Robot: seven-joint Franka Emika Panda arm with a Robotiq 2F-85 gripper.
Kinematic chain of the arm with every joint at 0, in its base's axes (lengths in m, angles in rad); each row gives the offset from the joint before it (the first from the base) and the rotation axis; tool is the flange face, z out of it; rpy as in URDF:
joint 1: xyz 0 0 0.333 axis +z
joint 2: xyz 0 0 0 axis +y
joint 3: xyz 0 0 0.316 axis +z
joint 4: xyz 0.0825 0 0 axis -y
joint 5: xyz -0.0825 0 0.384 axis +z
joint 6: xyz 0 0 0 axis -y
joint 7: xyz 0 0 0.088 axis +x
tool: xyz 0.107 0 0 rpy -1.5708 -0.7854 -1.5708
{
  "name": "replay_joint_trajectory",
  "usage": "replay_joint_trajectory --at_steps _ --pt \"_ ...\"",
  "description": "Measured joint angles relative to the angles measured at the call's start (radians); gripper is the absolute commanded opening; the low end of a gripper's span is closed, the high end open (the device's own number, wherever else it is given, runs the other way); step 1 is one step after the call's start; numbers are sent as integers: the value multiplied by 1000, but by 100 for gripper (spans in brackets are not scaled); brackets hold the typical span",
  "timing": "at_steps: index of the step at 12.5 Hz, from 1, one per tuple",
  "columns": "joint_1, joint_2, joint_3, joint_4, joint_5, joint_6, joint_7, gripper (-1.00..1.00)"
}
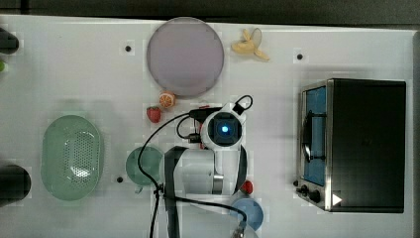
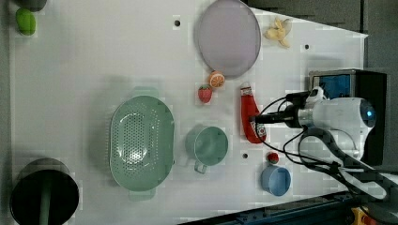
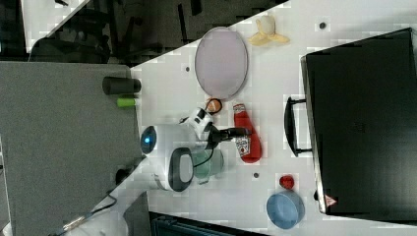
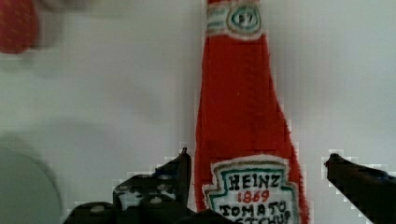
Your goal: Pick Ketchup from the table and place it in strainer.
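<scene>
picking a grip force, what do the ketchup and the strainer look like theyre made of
Ketchup: looks like soft fabric, probably plush; fuzzy matte red surface, frayed edges, label seemingly stitched on. Strainer: looks like hard moulded plastic, pale green with a slight sheen; regular holes across the bottom and a bright glare spot.

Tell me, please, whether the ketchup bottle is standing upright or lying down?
Lying down: the Ketchup lies flat on the table, its full length showing in the left view.

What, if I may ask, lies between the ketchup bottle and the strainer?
In the left view, the green cup sits between the Ketchup and the strainer.
</scene>
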Motion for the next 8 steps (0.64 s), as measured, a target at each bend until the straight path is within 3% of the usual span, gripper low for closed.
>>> replay_joint_trajectory --at_steps 2,5,8 --pt "-7 51 0 -10 -3 30 -1 92" --pt "-9 95 -3 -18 -10 60 -10 26" --pt "-7 65 8 -23 -14 54 -15 26"
